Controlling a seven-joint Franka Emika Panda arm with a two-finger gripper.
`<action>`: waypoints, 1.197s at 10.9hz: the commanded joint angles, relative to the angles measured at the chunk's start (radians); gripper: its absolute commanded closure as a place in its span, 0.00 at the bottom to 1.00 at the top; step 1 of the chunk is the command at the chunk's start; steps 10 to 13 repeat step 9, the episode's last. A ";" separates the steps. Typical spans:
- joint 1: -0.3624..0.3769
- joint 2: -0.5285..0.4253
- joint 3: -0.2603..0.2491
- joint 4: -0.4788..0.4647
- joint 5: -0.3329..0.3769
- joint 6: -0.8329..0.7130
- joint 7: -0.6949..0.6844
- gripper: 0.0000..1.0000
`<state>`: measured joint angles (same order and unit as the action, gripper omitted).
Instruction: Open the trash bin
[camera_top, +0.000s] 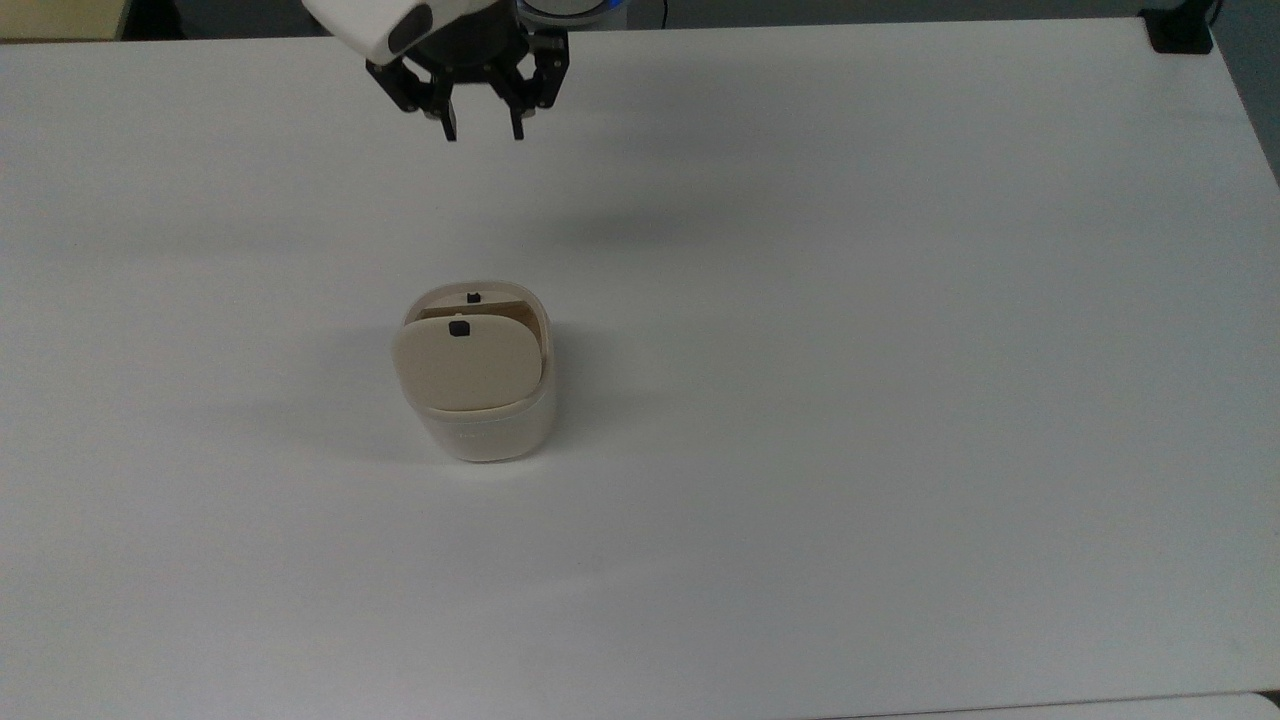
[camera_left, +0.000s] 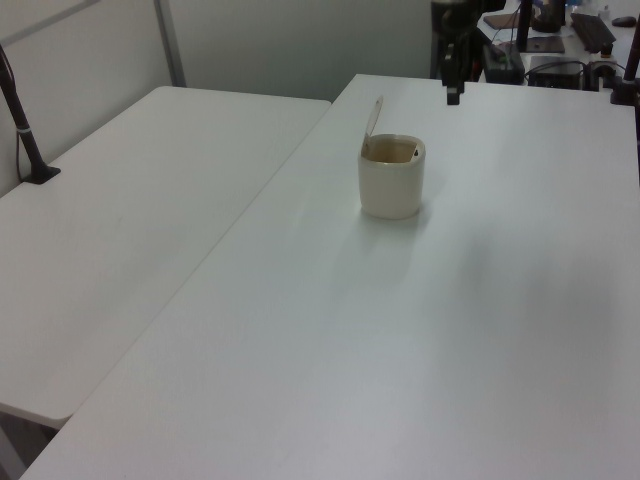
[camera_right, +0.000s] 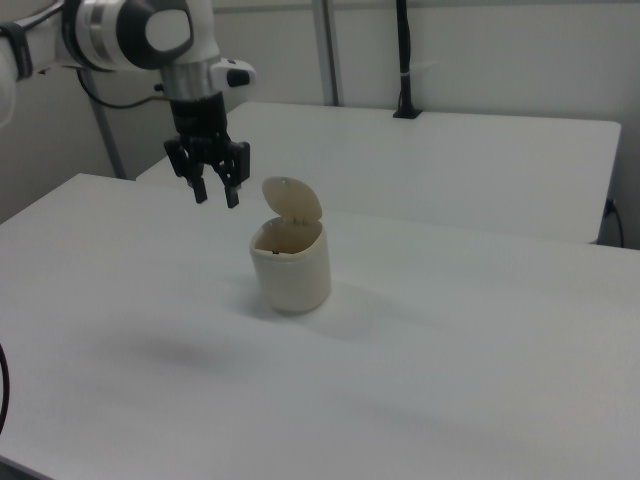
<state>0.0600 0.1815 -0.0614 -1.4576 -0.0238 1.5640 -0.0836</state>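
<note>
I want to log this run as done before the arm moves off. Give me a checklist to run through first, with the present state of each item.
1. Lid up: ok, it stands raised over the bin.
2. Bin upright on the table: ok.
3. Hand clear of the bin: ok, it hangs apart from it, near the top view's upper edge.
4. Hand empty: ok, fingers open, nothing between them.
5. Lid latched open: cannot tell.
6. Bin's inside empty: cannot tell.
</note>
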 joint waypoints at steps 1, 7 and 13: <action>0.030 -0.091 0.002 -0.052 -0.008 -0.016 0.122 0.00; 0.017 -0.123 -0.009 -0.073 -0.005 0.001 0.225 0.00; 0.012 -0.123 -0.012 -0.072 -0.002 0.001 0.220 0.00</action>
